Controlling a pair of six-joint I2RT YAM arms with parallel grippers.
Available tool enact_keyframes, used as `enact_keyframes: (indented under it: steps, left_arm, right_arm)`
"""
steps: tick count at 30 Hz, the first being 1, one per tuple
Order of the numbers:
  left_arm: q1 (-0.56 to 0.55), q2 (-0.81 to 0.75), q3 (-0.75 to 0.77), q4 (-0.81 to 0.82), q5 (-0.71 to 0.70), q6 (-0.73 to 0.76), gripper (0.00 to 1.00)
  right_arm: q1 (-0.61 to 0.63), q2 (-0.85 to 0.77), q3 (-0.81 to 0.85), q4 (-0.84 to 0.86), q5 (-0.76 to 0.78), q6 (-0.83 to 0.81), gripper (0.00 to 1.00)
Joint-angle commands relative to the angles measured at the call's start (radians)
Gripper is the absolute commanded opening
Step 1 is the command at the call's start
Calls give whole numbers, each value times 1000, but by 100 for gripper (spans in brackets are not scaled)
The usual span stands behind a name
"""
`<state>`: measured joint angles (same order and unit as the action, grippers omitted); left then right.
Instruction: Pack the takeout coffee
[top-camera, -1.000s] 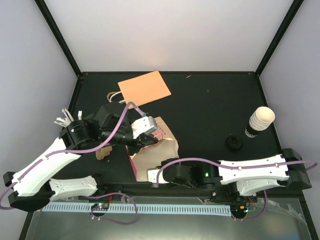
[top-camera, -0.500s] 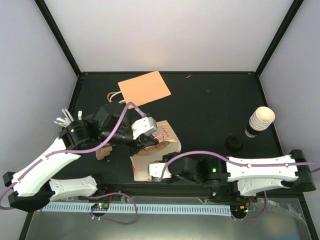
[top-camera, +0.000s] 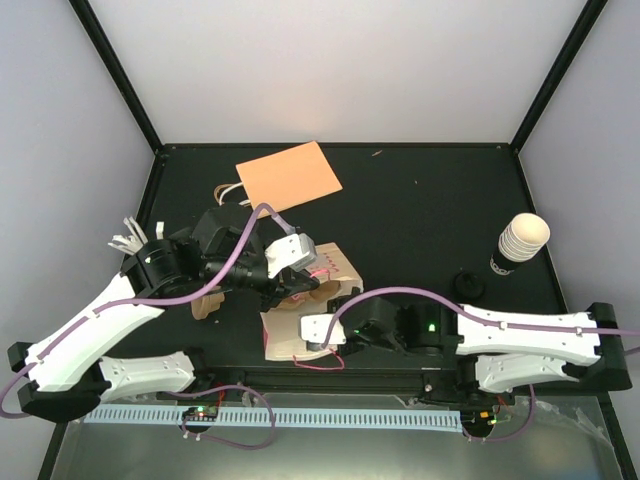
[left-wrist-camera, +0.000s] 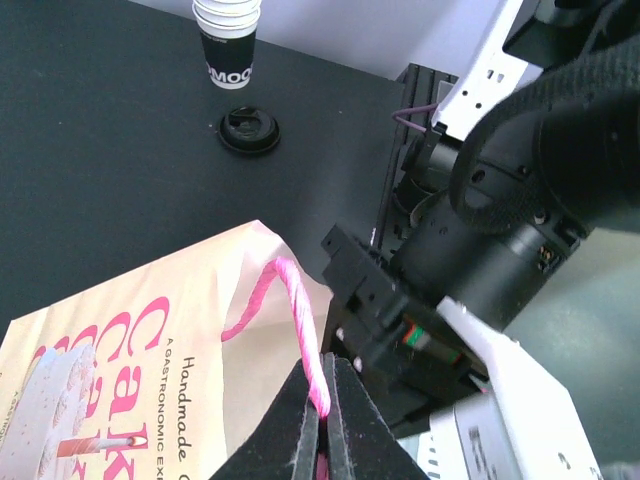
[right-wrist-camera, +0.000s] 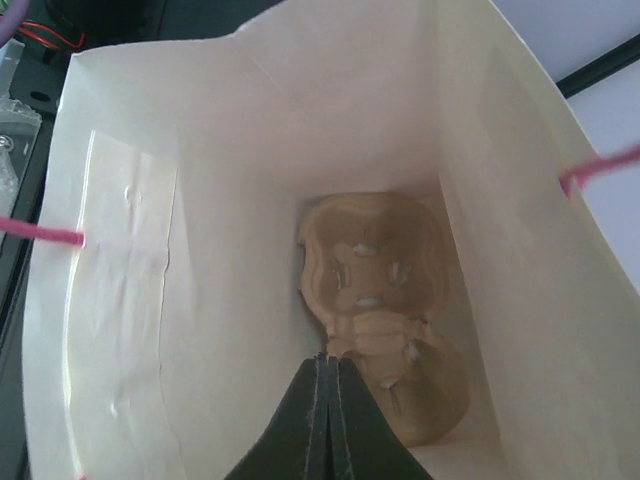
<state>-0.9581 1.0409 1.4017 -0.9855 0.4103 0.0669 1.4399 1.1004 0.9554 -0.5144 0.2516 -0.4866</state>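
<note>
**Bright, even light; soft focus up close**

In your top view, diffuse light falls from above. The white walls wash out almost to glare, and the black table swallows most shadows. Your left wrist view is crisp on the distant takeout cup but soft around the left gripper. Light glows warmly through the paper bag.

Paper bag reads "Handmade"; takeout coffee shows "MOO".

White arm shells, black joints, purple cables, black claw fingers
</note>
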Motion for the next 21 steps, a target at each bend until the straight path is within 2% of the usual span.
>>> enact_keyframes:
  steps: [1,9,15,21]
  left_arm:
    - [-7,4,3,39,15,-9,2]
    - [-8,4,4,51,4,-25,1]
    - [-7,0,7,54,7,-20,2]
    - [-7,-4,4,55,20,-16,2]
  right_arm:
    - [-3,66,50,56,41,-59,1]
    - [10,127,57,186,92,-102,1]
    - [29,139,-32,303,152,-146,1]
    - [28,193,-45,284,182,-143,1]
